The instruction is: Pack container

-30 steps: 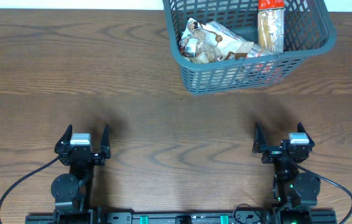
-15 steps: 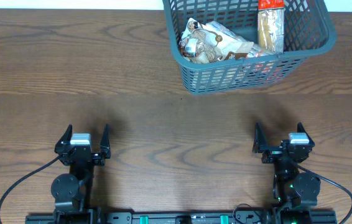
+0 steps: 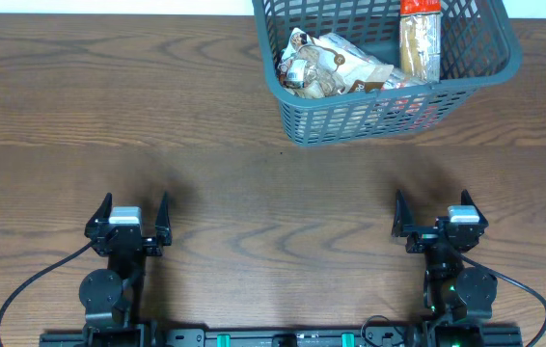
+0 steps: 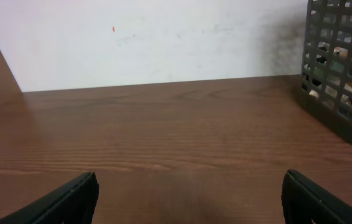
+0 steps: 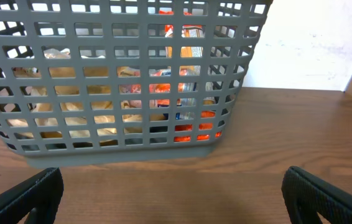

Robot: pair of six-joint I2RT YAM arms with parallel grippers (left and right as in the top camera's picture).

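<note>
The grey-blue mesh container (image 3: 297,120) stands at the far edge of the table, right of centre. It holds several snack packets: a crumpled white-and-brown packet (image 3: 336,66) and an upright red-topped packet (image 3: 420,40). My left gripper (image 3: 135,210) is open and empty at the near left, far from the container. My right gripper (image 3: 434,207) is open and empty at the near right, facing the container's front wall (image 5: 101,146). In the left wrist view the container's corner (image 4: 325,106) shows at the right, and the left gripper's fingers (image 4: 188,196) are wide apart. The right gripper's fingers (image 5: 173,196) are wide apart.
The wooden table (image 3: 157,116) stretches left of the container. A white wall (image 4: 151,43) runs behind the table's far edge. Black cables (image 3: 32,284) trail from the arm bases at the near edge.
</note>
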